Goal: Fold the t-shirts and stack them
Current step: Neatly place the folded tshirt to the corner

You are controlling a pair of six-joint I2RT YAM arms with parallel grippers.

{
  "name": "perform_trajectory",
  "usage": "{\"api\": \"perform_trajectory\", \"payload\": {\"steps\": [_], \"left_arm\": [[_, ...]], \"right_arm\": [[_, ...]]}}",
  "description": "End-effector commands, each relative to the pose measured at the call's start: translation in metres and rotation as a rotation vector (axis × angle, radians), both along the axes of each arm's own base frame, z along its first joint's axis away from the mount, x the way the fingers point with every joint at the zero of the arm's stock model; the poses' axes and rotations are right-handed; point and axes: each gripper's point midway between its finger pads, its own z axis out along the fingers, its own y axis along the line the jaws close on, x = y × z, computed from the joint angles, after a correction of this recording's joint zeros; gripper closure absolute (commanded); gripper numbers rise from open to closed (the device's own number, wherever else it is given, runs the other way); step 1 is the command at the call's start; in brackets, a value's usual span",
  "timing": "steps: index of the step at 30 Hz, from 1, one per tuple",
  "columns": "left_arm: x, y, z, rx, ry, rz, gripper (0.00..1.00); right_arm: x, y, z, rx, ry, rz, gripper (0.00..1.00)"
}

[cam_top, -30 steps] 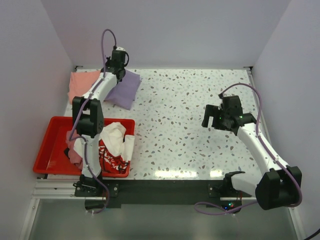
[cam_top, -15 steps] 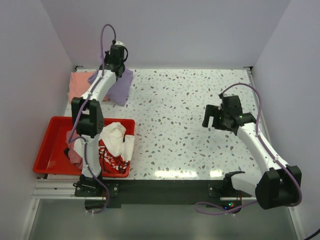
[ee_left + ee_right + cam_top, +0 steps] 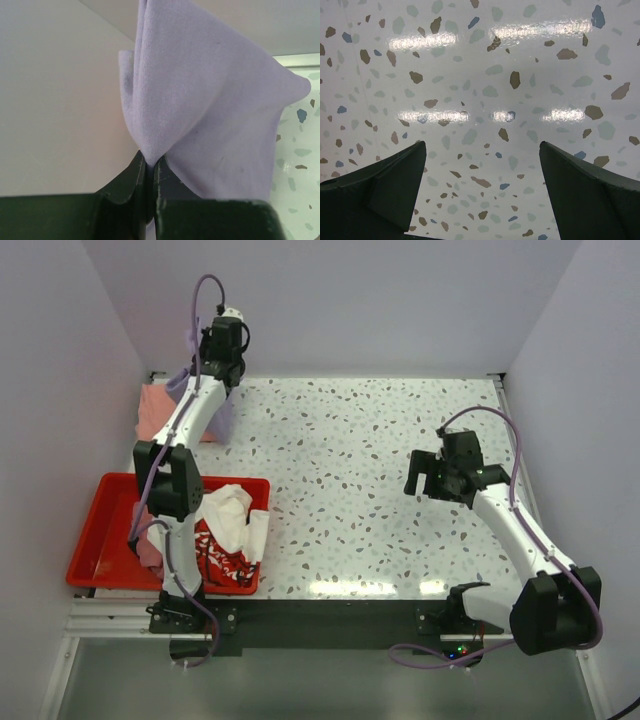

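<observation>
The left gripper [image 3: 150, 161] pinches a fold of the purple tee [image 3: 200, 100], held up at the surface's [image 3: 380, 460] far-left corner near the pink tee [image 3: 155, 412]. The purple tee looks light and limp, so it should hold best at hems or corners. The right gripper [image 3: 482, 145] hangs spread and empty.

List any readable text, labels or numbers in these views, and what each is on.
None readable.
Red print on the white t-shirt in the red tray: crumpled and too small to read.
Lavender t-shirt and table: no text visible.
</observation>
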Motion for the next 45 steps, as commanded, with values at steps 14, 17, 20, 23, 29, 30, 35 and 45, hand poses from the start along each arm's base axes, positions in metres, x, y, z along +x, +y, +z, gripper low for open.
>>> {"api": "perform_trajectory", "payload": {"steps": [14,17,20,23,29,30,35,45], "left_arm": [[-0.006,0.039,0.065,0.037,-0.184,0.097,1.00],[-0.004,0.056,0.043,0.060,-0.157,0.144,1.00],[-0.001,0.074,0.023,0.062,-0.134,0.173,1.00],[0.004,0.089,0.003,0.061,-0.113,0.186,1.00],[0.012,0.116,-0.033,0.053,-0.085,0.232,1.00],[0.014,0.117,-0.036,0.053,-0.091,0.235,1.00],[0.015,0.151,-0.059,0.050,-0.082,0.292,1.00],[0.021,0.179,-0.084,0.049,-0.070,0.356,0.70]], "right_arm": [[0.007,-0.006,0.003,-0.030,-0.014,-0.028,0.01],[0.007,-0.009,0.003,-0.040,-0.013,-0.036,0.01],[0.008,-0.010,0.004,-0.045,-0.015,-0.040,0.01],[0.009,-0.010,0.003,-0.051,-0.007,-0.043,0.01],[0.010,-0.017,-0.001,-0.085,0.010,-0.068,0.01],[0.010,-0.018,-0.002,-0.090,0.012,-0.070,0.01],[0.012,-0.020,-0.003,-0.101,0.013,-0.076,0.01],[0.011,-0.026,-0.010,-0.135,0.048,-0.093,0.01]]}}
